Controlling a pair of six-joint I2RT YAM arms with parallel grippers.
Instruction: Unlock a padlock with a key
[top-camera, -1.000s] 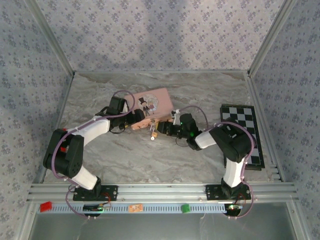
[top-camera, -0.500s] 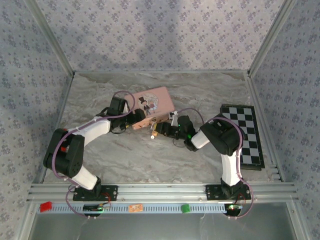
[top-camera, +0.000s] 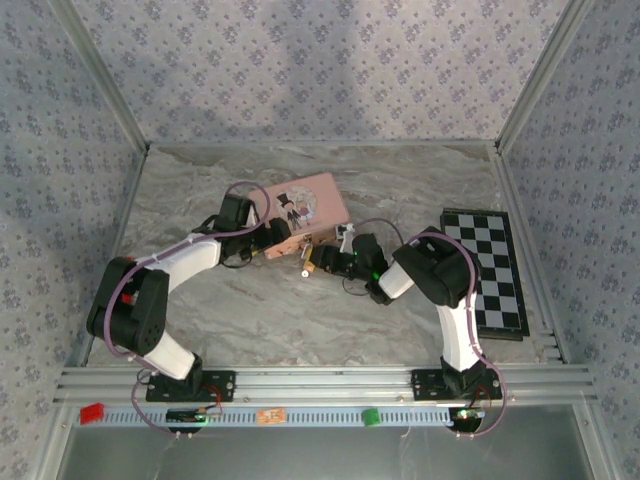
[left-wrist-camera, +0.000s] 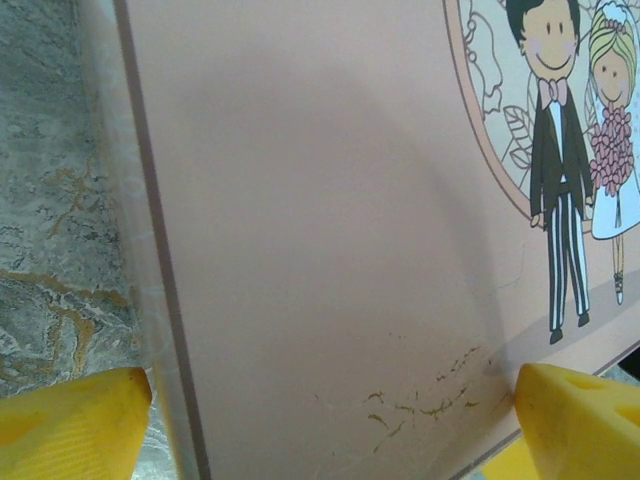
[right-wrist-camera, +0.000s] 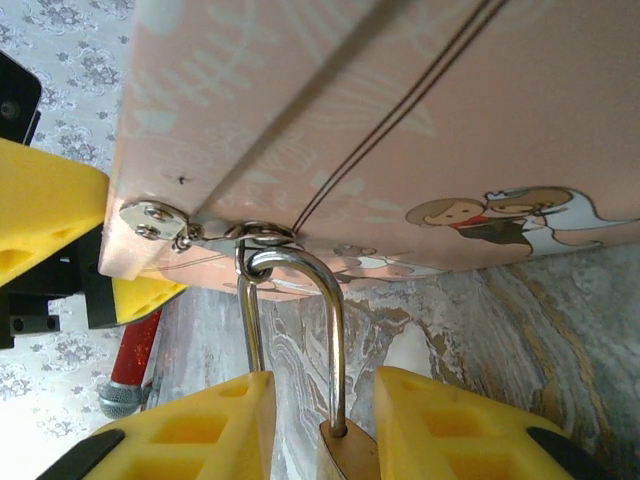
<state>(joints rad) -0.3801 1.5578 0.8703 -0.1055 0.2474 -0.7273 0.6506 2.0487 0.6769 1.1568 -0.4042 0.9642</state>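
Observation:
The small brass padlock (right-wrist-camera: 345, 455) hangs by its silver shackle from the hasp ring (right-wrist-camera: 262, 235) of a pink tin (right-wrist-camera: 400, 120). My right gripper (right-wrist-camera: 322, 410) is closing, and its yellow fingers (right-wrist-camera: 190, 430) stand close on either side of the shackle and body. From above, that gripper (top-camera: 322, 262) sits at the tin's near edge, at the padlock (top-camera: 311, 268). My left gripper (left-wrist-camera: 335, 400) is spread wide and shut on the pink tin (left-wrist-camera: 330, 200), with a finger (left-wrist-camera: 70, 425) against each side. From above it (top-camera: 278, 240) holds the tin's (top-camera: 310, 200) near-left corner. The key's round white head is in view at the padlock.
A black-and-white chessboard (top-camera: 495, 270) lies at the right, beside the right arm's elbow. A red rod-like thing with a grey end (right-wrist-camera: 125, 385) lies on the marble table (top-camera: 250, 310) below the tin. Patterned walls close in the back and both sides.
The right gripper's fingers have drawn closer together around the padlock, and the right arm has shifted slightly left. The left arm and the tin have not moved.

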